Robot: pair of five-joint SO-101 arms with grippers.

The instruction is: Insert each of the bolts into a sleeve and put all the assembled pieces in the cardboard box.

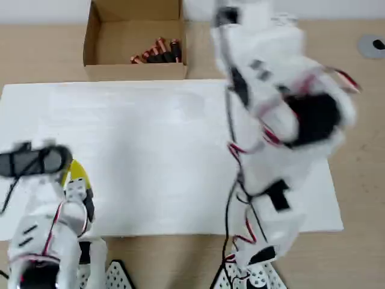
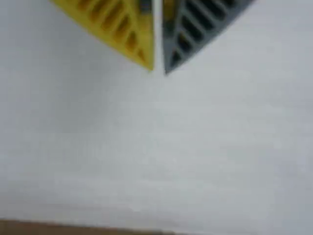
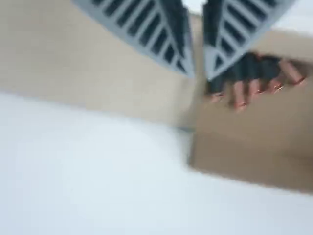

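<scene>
Cardboard first, from the high view: the cardboard box (image 1: 133, 71) sits on the wooden table (image 1: 42, 54) just past the far edge of the white sheet (image 1: 156, 162), and the assembled pieces (image 1: 157, 53) lie in a small heap inside it, against its near wall toward the right-hand corner. My left arm (image 1: 45, 235) is down at the near left corner of the sheet, with my yellow finger (image 1: 77, 173) poking out over the white, well apart from the box. My right arm (image 1: 283, 108) is up over the right side of the sheet, blurred, with its upper end near the box's right wall. Over to the left wrist view: my left gripper (image 2: 157, 68) hangs above bare white sheet (image 2: 156, 156), yellow finger and grey finger drawn together with only a hairline of light between the tips and nothing pinched there; a strip of brown table (image 2: 73, 229) shows beyond the sheet's edge. Now the right wrist view: my right gripper (image 3: 198, 73) has its two grey fingers closed up to a slim gap, holding nothing, and it is poised just beside a corner of the cardboard box (image 3: 244, 161). Past the fingertips I can see the assembled pieces (image 3: 254, 78), dark sleeves with copper-coloured ends, lying side by side inside the box, while the white sheet (image 3: 88, 186) spreads out underneath.
</scene>
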